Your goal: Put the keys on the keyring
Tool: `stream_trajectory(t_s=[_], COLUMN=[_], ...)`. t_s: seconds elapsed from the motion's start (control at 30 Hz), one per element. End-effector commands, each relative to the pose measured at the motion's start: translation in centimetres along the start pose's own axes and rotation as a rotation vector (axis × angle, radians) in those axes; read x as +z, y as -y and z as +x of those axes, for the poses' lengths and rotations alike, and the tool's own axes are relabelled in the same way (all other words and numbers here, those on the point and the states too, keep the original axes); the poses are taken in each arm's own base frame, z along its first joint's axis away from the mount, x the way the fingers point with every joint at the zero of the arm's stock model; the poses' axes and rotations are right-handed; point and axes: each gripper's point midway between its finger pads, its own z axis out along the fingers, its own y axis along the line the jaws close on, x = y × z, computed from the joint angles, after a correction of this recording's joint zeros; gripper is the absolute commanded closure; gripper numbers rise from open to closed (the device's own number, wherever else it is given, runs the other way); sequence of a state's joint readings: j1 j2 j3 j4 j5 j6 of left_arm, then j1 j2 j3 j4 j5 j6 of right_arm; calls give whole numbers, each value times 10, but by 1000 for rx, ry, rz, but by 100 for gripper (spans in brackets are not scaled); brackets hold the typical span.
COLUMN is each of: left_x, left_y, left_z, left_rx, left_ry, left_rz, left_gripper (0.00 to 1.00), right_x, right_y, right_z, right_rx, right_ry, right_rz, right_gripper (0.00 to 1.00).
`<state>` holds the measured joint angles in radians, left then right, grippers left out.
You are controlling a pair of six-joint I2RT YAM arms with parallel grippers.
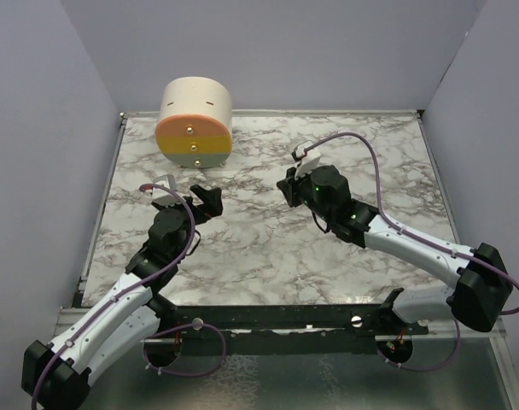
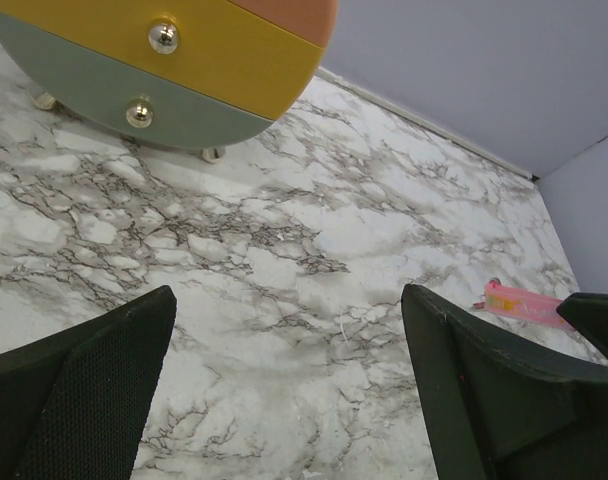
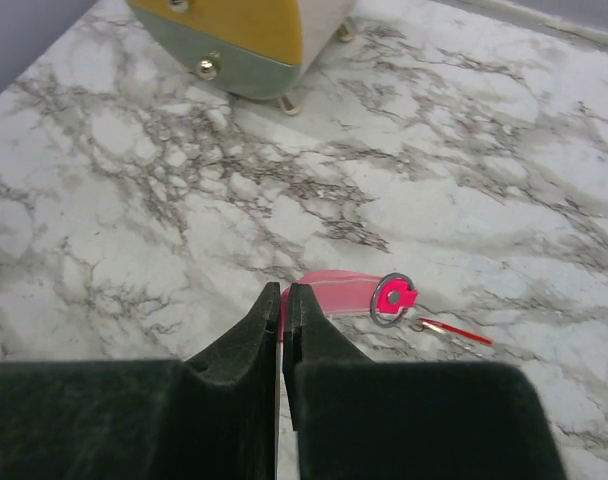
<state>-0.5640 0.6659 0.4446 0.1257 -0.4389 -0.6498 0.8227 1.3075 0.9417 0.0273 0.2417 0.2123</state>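
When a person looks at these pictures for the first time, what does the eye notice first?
A round drawer cabinet, banded orange and yellow with shiny knobs, stands at the far left of the marble table. Nearer the middle, the right end effector is shut on the bright-pink strip of the keyring, and a small red key lies at its metal ring. The left end effector hangs wide open nearby.

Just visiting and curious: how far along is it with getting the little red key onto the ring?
Nothing surely finished. In hand: the right tool is shut on the pink strip of the keyring. The red key sits right at the ring, but I cannot tell whether it is threaded on or only lying against it. The left tool is open and empty. Left to do: finish or confirm the threading.
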Motion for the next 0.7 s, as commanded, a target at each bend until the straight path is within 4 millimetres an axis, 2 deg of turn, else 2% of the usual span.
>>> stream_trajectory(t_s=[0.0,0.07,0.1,0.13,0.2,0.23,0.3,0.37,0.4,0.43,0.5,0.57,0.6,0.67], left_x=[4,5,4,4,3,2,2,2,2,2,3,3,4,4], left_y=[9,9,9,9,8,9,8,8,8,8,9,9,9,11], left_z=[5,5,6,6,4,3,1,1,1,2,3,4,5,6], left_rx=[-12,-15,-14,-13,-15,-17,-18,-17,-17,-17,-17,-17,-17,-18], left_ry=[-19,-20,-22,-21,-17,-13,-7,-6,-6,-8,-13,-16,-19,-23], left_rz=[42,45,44,42,43,44,43,41,42,43,45,45,45,53], left_gripper=[3,3,3,3,3,3,3,3,3,3,3,3,3,3], right_x=[-15,-23,-19,-10,1,3,1,1,2,5,2,-15,-20,-22], right_y=[-53,-57,-43,-18,37,53,64,60,51,36,-6,-42,-46,-38], right_z=[-23,-29,-28,-25,0,11,17,14,12,9,0,-11,-20,-22], right_rx=[-41,-31,2,42,74,74,84,94,91,70,15,5,12,26], right_ry=[120,171,156,114,-24,-66,-72,-46,-38,-28,24,95,148,164], right_rz=[-320,-365,-300,-171,128,207,265,232,181,92,-170,-392,-418,-375], right_gripper=[99,99,99,99,99,99,99,99,99,99,99,99,99,99])
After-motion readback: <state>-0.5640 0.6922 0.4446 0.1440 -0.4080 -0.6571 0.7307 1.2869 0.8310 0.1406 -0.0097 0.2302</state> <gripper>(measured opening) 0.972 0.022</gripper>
